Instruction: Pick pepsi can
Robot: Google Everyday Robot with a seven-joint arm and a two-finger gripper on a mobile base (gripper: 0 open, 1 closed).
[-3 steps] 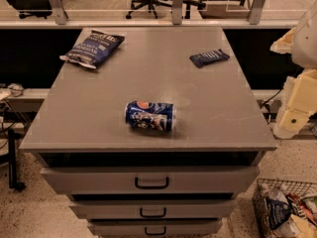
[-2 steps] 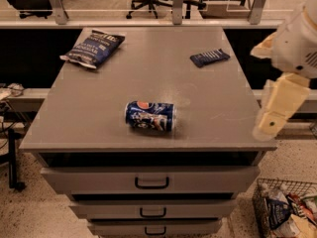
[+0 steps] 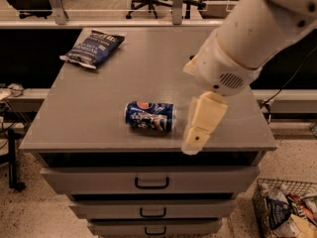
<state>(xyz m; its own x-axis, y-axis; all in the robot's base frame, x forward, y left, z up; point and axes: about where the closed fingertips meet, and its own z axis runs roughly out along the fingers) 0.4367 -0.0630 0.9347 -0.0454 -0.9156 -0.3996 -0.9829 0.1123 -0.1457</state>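
Your pepsi can (image 3: 149, 116) lies on its side near the bench's (image 3: 99, 108) front edge. The gripper (image 3: 197, 133) hangs just beside it, toward the front right corner; it is fully open.

The pepsi can (image 3: 150, 116) lies near-middle on the desk (image 3: 74, 118), the gripper (image 3: 198, 133) just right of it, a chip bag (image 3: 93, 48) far-left.

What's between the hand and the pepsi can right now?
Nothing visible. The hand hangs just right of the pepsi can in the camera view; the can lies on its side near the front edge of the cabinet top, only bare surface between them. The chip bag sits at the back left corner, well clear.
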